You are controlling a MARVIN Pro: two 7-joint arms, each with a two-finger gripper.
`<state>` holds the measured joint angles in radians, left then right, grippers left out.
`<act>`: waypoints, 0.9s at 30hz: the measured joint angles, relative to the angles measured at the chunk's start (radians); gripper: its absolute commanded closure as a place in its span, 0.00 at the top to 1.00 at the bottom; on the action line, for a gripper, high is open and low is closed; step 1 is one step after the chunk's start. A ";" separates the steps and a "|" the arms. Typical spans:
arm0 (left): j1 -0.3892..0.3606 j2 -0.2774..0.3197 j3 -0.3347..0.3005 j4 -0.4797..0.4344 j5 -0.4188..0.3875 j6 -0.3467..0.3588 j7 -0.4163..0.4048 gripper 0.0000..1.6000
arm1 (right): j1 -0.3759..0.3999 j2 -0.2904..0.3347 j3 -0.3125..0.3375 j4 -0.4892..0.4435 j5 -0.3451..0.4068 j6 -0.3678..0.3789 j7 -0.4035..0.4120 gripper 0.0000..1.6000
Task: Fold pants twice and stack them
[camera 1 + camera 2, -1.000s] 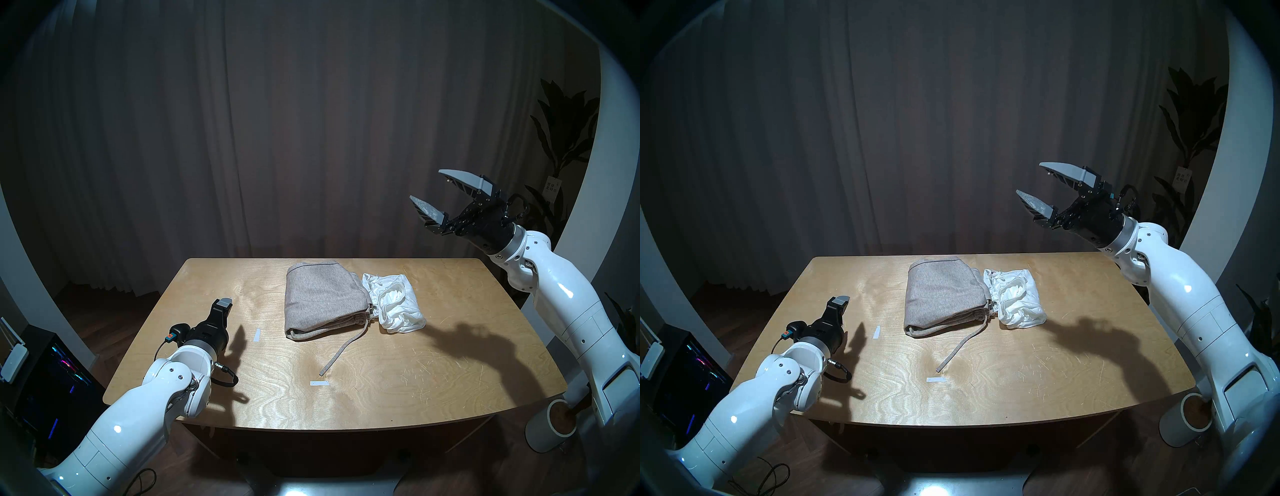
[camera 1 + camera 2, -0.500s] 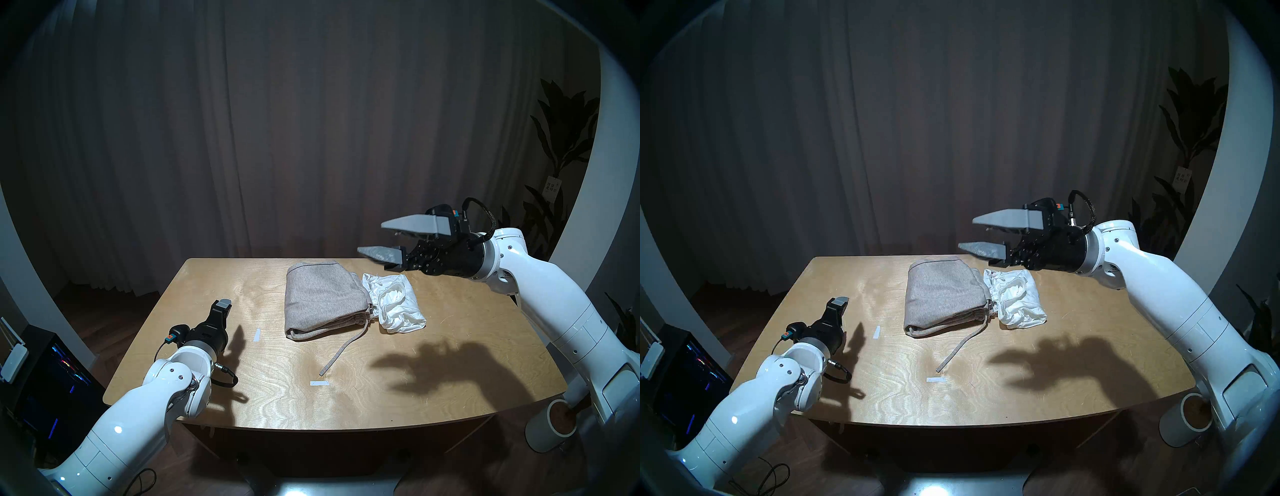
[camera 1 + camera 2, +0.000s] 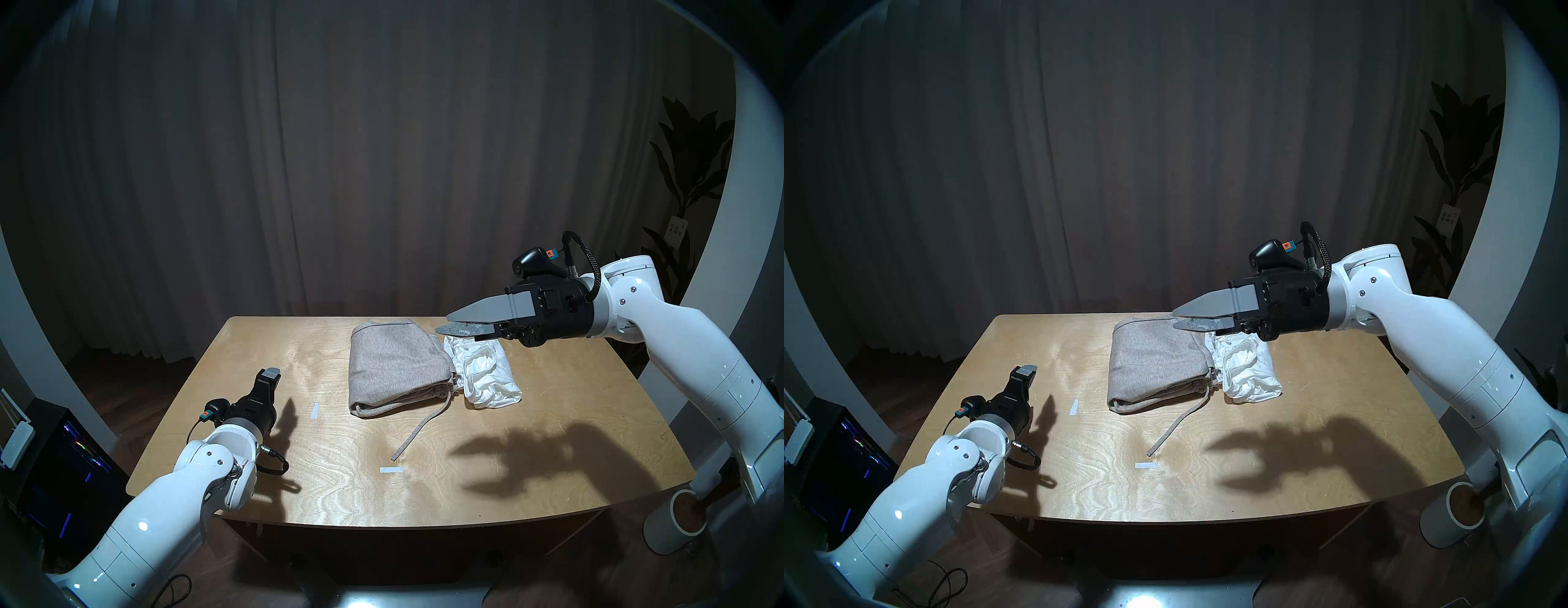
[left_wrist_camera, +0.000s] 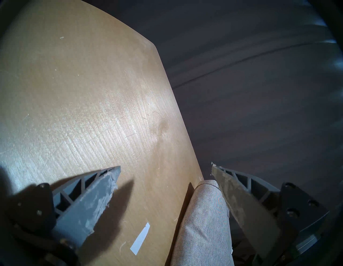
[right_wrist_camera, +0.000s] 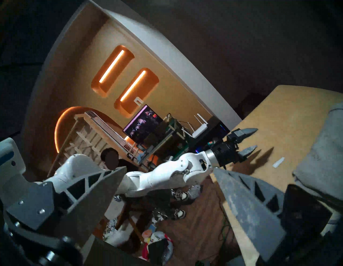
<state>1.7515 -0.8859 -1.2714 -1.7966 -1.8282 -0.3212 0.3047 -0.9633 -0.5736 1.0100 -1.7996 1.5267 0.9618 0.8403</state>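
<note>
Both garments lay folded on the wooden table (image 3: 551, 446), toward its far edge: the grey-beige knit pants (image 3: 396, 367) near the middle of that edge, the smaller white shorts (image 3: 488, 373) touching their right side, not on top of them. The pants' drawstring (image 3: 418, 431) trailed toward the near edge, ending just beside a strip of white tape (image 3: 391, 469). So folding looked finished and stacking was the step in hand. The right gripper (image 3: 443, 323) hung empty high above the near part of the table, short of the shorts, pointing left, its fingers spread wide in the right wrist view. The left gripper (image 4: 165, 170) hovered open and empty by the left edge. Next, the right gripper probably needed to descend, pinch the shorts without unfolding them, and set them on the pants.
</note>
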 measured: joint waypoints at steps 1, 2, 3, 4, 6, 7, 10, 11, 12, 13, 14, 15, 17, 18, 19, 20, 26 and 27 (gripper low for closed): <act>0.000 0.001 0.000 0.001 0.000 0.000 0.000 1.00 | 0.007 0.009 0.000 -0.002 -0.016 0.000 -0.005 1.00; 0.000 0.001 0.000 0.002 0.000 0.000 0.000 1.00 | 0.011 0.014 0.000 -0.003 -0.026 0.000 -0.008 1.00; 0.000 0.002 0.000 0.003 0.000 -0.001 0.001 1.00 | 0.017 0.022 0.000 -0.004 -0.039 0.000 -0.013 1.00; 0.000 0.002 -0.001 0.004 0.000 -0.001 0.001 1.00 | 0.023 0.031 0.000 -0.005 -0.056 0.000 -0.019 1.00; 0.000 0.003 -0.001 0.006 0.000 -0.002 0.001 1.00 | 0.034 0.045 0.000 -0.008 -0.082 0.000 -0.029 1.00; 0.000 0.004 -0.001 0.006 0.000 -0.002 0.001 1.00 | 0.038 0.051 0.000 -0.009 -0.093 0.000 -0.033 1.00; 0.000 0.005 -0.001 0.008 0.000 -0.003 0.002 1.00 | 0.054 0.073 0.001 -0.014 -0.134 0.000 -0.047 1.00; 0.000 0.006 -0.001 0.008 0.000 -0.003 0.002 1.00 | 0.058 0.078 0.000 -0.016 -0.145 0.000 -0.051 1.00; 0.000 0.006 -0.002 0.009 0.000 -0.003 0.002 1.00 | 0.063 0.084 0.000 -0.018 -0.157 0.000 -0.055 1.00; 0.000 0.007 -0.002 0.010 0.000 -0.004 0.002 1.00 | 0.069 0.092 0.000 -0.022 -0.174 0.000 -0.060 1.00; 0.000 0.007 -0.002 0.010 0.000 -0.004 0.002 1.00 | 0.072 0.097 -0.001 -0.024 -0.185 0.000 -0.064 1.00; 0.000 0.007 -0.002 0.010 0.000 -0.004 0.002 1.00 | 0.076 0.102 -0.001 -0.026 -0.194 0.000 -0.067 1.00; -0.001 0.008 -0.002 0.011 0.000 -0.005 0.002 1.00 | 0.084 0.114 -0.003 -0.033 -0.221 0.000 -0.075 1.00; -0.001 0.008 -0.002 0.011 0.000 -0.005 0.003 1.00 | 0.090 0.123 -0.004 -0.038 -0.241 0.000 -0.082 1.00; -0.001 0.009 -0.002 0.012 0.000 -0.005 0.003 1.00 | 0.094 0.129 -0.006 -0.042 -0.255 0.000 -0.087 1.00; -0.001 0.009 -0.002 0.012 0.000 -0.005 0.003 1.00 | 0.096 0.133 -0.006 -0.044 -0.264 0.000 -0.090 1.00; -0.001 0.010 -0.002 0.013 0.000 -0.006 0.003 1.00 | 0.102 0.138 0.006 -0.016 -0.272 -0.013 -0.094 1.00; -0.001 0.010 -0.002 0.013 0.000 -0.006 0.003 1.00 | 0.102 0.133 0.010 -0.003 -0.261 -0.018 -0.090 1.00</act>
<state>1.7504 -0.8759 -1.2731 -1.7837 -1.8282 -0.3274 0.3078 -0.8616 -0.4406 1.0204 -1.8025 1.2653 0.9433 0.7498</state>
